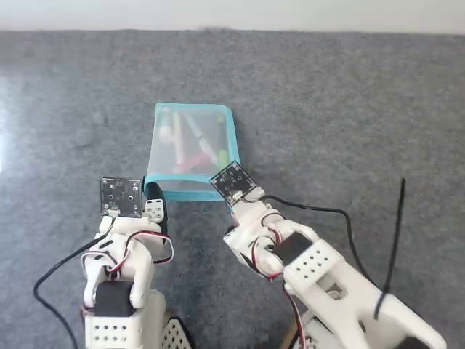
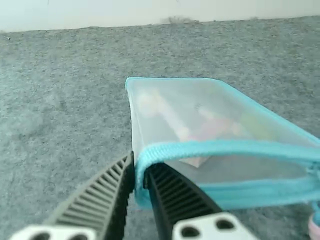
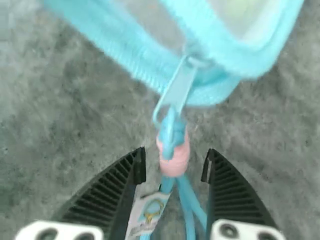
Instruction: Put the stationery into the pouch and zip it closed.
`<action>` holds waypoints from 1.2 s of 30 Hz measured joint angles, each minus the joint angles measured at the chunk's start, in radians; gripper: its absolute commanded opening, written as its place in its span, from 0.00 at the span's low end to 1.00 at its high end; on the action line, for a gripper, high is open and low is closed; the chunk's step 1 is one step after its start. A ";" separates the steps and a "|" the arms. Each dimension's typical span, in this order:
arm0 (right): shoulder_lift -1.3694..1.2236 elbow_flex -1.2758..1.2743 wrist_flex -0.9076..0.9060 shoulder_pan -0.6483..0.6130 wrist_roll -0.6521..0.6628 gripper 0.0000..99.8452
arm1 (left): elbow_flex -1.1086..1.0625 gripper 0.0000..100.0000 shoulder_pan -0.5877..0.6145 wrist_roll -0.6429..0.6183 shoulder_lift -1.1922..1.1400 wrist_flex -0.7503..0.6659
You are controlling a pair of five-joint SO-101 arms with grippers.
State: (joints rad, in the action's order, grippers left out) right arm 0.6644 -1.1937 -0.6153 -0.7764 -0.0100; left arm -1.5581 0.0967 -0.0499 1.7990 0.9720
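Observation:
The translucent pouch (image 1: 192, 149) with light blue trim is on the grey mat with its near edge held up, with pens and other stationery (image 1: 190, 142) showing through it. My left gripper (image 2: 140, 176) is shut on the blue zipper edge at the pouch's (image 2: 200, 125) near left corner. At the near right corner, my right gripper (image 3: 172, 165) is open. The zipper pull (image 3: 177, 87) hangs from the pouch's (image 3: 225, 40) corner. Its pink bead (image 3: 173, 150) and blue cord lie between the fingers without being pinched.
Grey felt mat (image 1: 349, 109) covers the table, with a pale wall edge behind it. A black cable (image 1: 396, 233) runs beside the right arm (image 1: 290, 251). The left arm (image 1: 120, 262) stands at the near left.

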 measured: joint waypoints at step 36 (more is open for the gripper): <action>0.094 0.655 -0.620 -0.135 0.328 0.01 | -0.012 0.01 -0.252 0.058 0.000 -0.002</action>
State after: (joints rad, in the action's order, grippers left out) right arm 0.7580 -0.5386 -1.2352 -0.9114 0.3184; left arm -1.5704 -0.1550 0.0084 1.7990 0.9705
